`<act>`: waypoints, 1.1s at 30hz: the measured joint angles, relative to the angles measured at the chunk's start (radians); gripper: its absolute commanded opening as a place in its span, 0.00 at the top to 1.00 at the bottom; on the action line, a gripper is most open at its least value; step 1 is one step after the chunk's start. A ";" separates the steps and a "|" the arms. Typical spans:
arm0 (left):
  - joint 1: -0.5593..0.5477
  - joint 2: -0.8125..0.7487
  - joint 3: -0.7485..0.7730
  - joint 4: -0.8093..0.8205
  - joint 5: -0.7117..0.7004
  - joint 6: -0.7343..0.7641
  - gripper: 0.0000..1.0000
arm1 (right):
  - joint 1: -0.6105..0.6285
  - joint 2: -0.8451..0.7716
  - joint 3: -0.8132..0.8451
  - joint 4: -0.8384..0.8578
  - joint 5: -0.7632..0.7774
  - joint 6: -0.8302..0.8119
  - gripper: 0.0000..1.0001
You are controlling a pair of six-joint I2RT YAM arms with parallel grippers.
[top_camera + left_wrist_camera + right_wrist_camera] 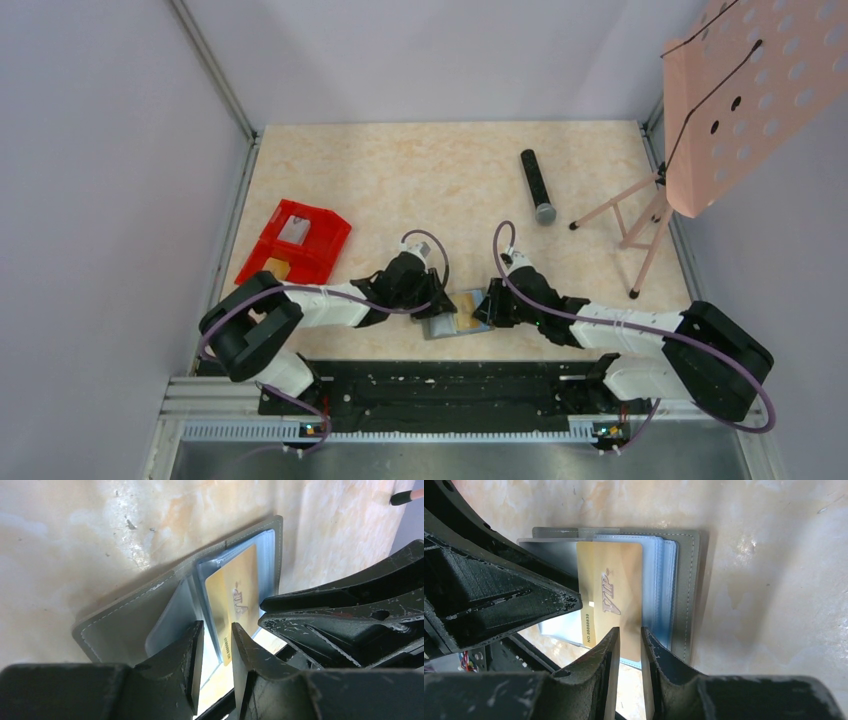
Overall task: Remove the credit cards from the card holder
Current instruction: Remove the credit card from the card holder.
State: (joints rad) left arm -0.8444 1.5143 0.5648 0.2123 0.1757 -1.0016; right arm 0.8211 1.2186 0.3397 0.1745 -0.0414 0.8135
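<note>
card holder [443, 325] open flat, long axis left-right | left hand [216, 628] narrowly parted | right hand [629, 631] narrowly parted at gold card [611, 590]

The worktop [420, 170] is a pale, marbled beige surface. Taken from its centre, a red bin [296, 243] sits at 9 o'clock near the left edge. A black microphone [537, 186] lies on its side at about 1 o'clock. The thin legs of a pink stand [640, 225] rest at 3 o'clock. The card holder [452, 315] lies open at 6 o'clock, near the front edge.
</note>
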 measured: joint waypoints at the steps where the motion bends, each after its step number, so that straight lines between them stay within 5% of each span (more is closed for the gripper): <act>1: -0.002 0.004 -0.001 0.010 -0.001 -0.002 0.67 | 0.000 0.000 0.000 0.000 0.000 0.000 0.78; 8: -0.019 0.049 -0.006 0.085 0.009 -0.023 0.71 | 0.000 -0.001 0.000 -0.002 0.000 0.002 0.78; 20: -0.019 0.052 -0.006 0.098 0.018 -0.053 0.99 | -0.001 -0.001 0.000 -0.005 0.001 0.002 0.78; 33: -0.019 -0.019 -0.017 0.078 0.026 -0.061 1.00 | -0.007 -0.001 0.000 -0.006 -0.001 0.003 0.78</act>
State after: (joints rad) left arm -0.8635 1.4952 0.5476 0.2901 0.2012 -1.0626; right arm 0.8143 1.2179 0.3397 0.1688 -0.0425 0.8162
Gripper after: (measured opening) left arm 0.045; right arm 0.223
